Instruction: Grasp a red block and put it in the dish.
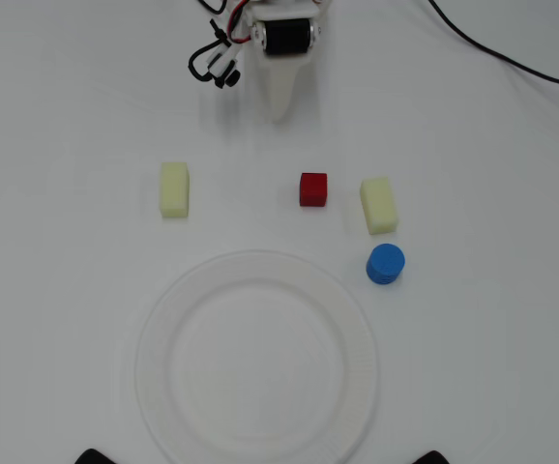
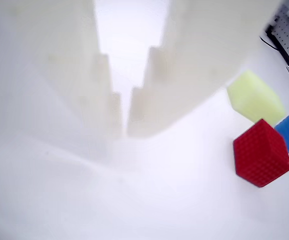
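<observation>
The red block (image 1: 312, 188) is a small dark-red cube on the white table, above the dish's upper right rim. It also shows at the right of the wrist view (image 2: 261, 153). The dish (image 1: 163, 319) is a large white plate at the bottom centre, with nothing in it. My white gripper (image 1: 279, 108) hangs at the top centre, well above and slightly left of the red block. In the wrist view the gripper (image 2: 124, 131) has its fingertips almost touching, with only a thin slit between them and nothing held.
A pale yellow block (image 1: 174, 188) lies left of the red block and another (image 1: 378, 204) lies right of it. A blue cylinder (image 1: 385, 263) stands by the dish's upper right rim. A black cable (image 1: 512, 60) runs across the top right.
</observation>
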